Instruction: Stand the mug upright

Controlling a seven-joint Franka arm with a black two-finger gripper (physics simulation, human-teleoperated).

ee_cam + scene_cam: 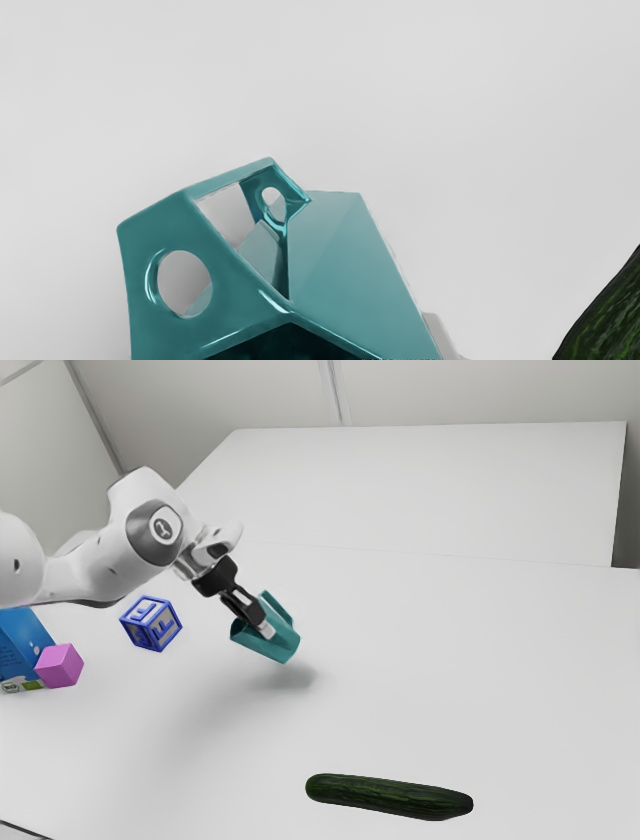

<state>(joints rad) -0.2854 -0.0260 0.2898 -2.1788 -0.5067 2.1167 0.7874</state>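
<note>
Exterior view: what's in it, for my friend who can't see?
A white robot arm holds a teal mug tilted in its jaws above a table. A cucumber lies nearer the camera; a block, pink cube and blue box sit toward the exterior view's left.

In the exterior view, the cucumber (390,797) lies before the mug (262,644).

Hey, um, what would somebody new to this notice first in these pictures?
Probably the teal mug, held tilted in the gripper above the white table. Next might come the dark green cucumber, lying near the exterior view's bottom edge, then the blue-edged letter block and pink cube toward that view's left.
</note>
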